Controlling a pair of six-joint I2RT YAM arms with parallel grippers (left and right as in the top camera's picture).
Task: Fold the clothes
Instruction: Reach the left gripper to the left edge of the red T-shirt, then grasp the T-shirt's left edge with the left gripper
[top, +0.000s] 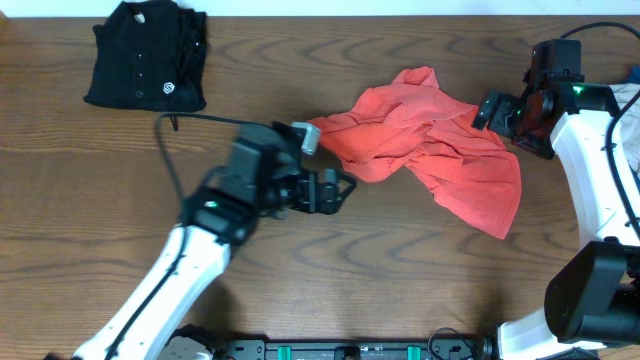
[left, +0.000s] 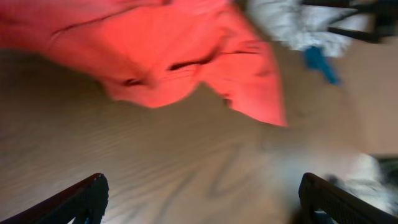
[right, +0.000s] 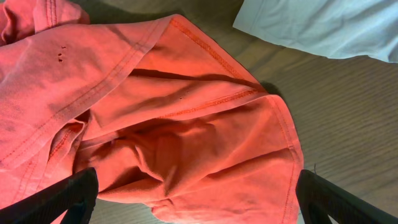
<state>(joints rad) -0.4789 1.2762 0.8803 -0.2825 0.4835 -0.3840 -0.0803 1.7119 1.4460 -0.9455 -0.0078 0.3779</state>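
Left hand (top: 338, 190) is wide open, fingers (left: 87, 198) spread far apart with only bare worktop (top: 100, 180) between them, so it's holding nothing. It sits just off the near left edge of the red shirt (top: 430, 150), pointing toward it. In its wrist view the shirt (left: 168, 50) is out ahead of the fingertips with a strip of wood between, so not touching. That view is pretty blurry though.

Right hand (top: 488, 110) is released too, fingers (right: 71, 196) splayed at the frame's corners with nothing pinched. It's at the far right edge of the shirt, and from its own camera the crumpled cloth (right: 174, 124) fills almost everything between and ahead of the fingers. Can't tell if the tips actually rest on it.

The red shirt is a rumpled heap right of centre on the worktop, hem and seams bunched up, one flap trailing toward the near right. So it lies between the two hands.

Further out: a pale cloth (right: 323, 25) lies just past the shirt on the right side, apart from it. The black shirt (top: 148, 55) sits as a neat square at the far left corner, well away from both hands.
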